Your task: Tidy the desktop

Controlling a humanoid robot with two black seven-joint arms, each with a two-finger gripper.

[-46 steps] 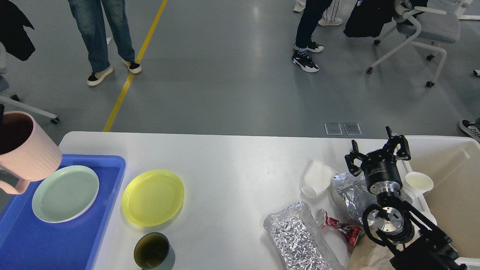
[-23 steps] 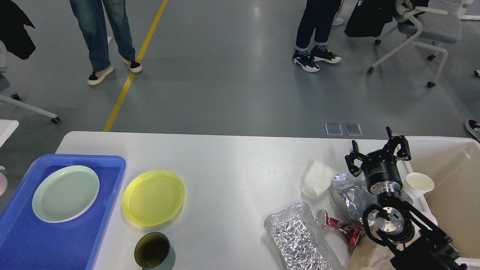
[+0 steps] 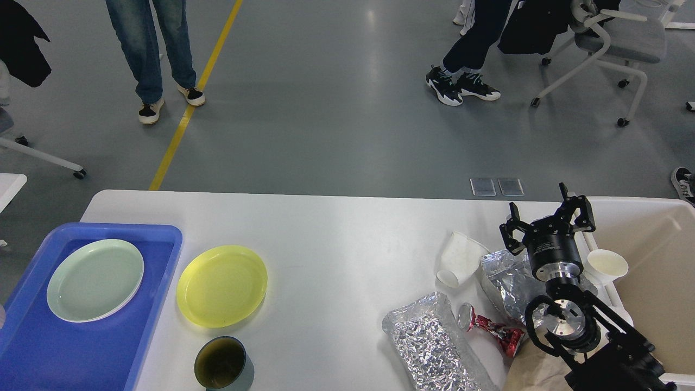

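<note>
White laminate forms the counter (image 3: 336, 244), the desktop you are tidying; it fills the lower half of the frame, its long axis running left to right, its far edge level across the middle of the frame and its rounded far-left corner at centre left. Grey glossy floor occupies the upper half, crossed at upper left by a yellow line (image 3: 190, 106). Standing legs in jeans (image 3: 152, 49) appear at upper left, dark-trousered legs with sneakers (image 3: 467, 76) at upper centre right, and a wheeled chair (image 3: 613, 49) at upper right.

At lower left, a blue tray (image 3: 163, 260) lies on the counter and holds a pale green plate (image 3: 95, 279). Just right of the tray sits a yellow plate (image 3: 221, 285), apart from it. Below that plate, at the bottom edge, stands a dark green cup (image 3: 222, 363).

At lower right you see a white paper cup (image 3: 459, 258) lying on its side, a crumpled foil bag (image 3: 434, 342), a second foil piece (image 3: 505, 282), and a crushed red can (image 3: 488, 326) between them. A cream bin (image 3: 657, 271) abuts the counter's right end, with another small white cup (image 3: 605, 266) at its near rim.

Your right tool (image 3: 547, 220) rises from the lower right corner above the foil, its fingers spread and holding nothing. Your left tool is out of the frame.
</note>
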